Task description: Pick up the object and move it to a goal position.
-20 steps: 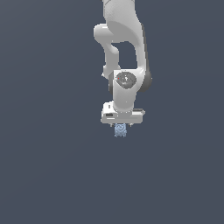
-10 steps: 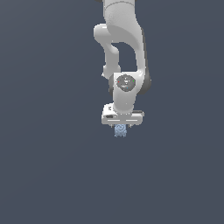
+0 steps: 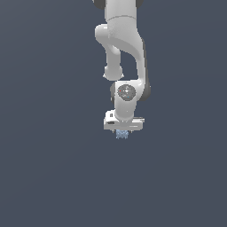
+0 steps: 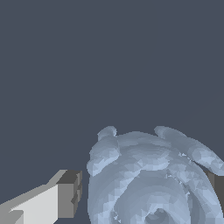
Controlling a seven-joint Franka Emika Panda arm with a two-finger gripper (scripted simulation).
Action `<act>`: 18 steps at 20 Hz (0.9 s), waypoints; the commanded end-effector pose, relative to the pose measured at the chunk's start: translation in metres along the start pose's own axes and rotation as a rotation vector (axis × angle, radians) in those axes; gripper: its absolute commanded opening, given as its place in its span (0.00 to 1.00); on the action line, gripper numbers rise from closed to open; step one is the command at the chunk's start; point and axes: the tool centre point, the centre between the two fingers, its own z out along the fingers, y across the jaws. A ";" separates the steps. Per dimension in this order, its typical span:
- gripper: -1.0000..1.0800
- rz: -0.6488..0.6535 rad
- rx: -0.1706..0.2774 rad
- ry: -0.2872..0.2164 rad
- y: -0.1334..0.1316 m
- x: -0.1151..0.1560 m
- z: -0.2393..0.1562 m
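Place: simulated scene | Evidence: featureless dark grey-blue backdrop (image 3: 44, 177), rendered white arm (image 3: 126, 44)

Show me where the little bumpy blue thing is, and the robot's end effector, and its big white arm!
bumpy blue object (image 4: 148, 179): wrist view, middle of its lumpy surface.
end effector (image 3: 122, 134): exterior view, between its fingertips, at the object.
white arm (image 3: 126, 42): exterior view, on the upper link.

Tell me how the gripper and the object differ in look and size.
Colour: the gripper is white with dark grey pads; the object is pale blue-grey.
Shape: the gripper is boxy and flat-faced; the object is lumpy with bumpy edges.
Size: in the exterior view the gripper is much wider than the object.
Shared: both hang together under the arm.
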 end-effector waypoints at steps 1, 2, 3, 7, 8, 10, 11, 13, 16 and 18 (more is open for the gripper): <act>0.96 0.000 0.000 0.002 0.000 0.001 0.002; 0.00 0.000 0.000 0.002 0.000 0.001 0.002; 0.00 0.000 0.000 0.002 0.000 0.001 0.002; 0.00 0.000 0.000 0.002 0.000 0.001 0.002; 0.00 0.000 0.000 0.002 0.000 0.001 0.002; 0.00 0.000 0.000 0.002 0.000 0.001 0.002; 0.00 0.000 0.000 0.002 0.000 0.001 0.002; 0.00 0.000 0.000 0.002 0.000 0.001 0.001; 0.00 0.000 0.000 0.002 -0.003 0.003 0.000; 0.00 0.000 0.000 0.002 -0.006 0.007 -0.001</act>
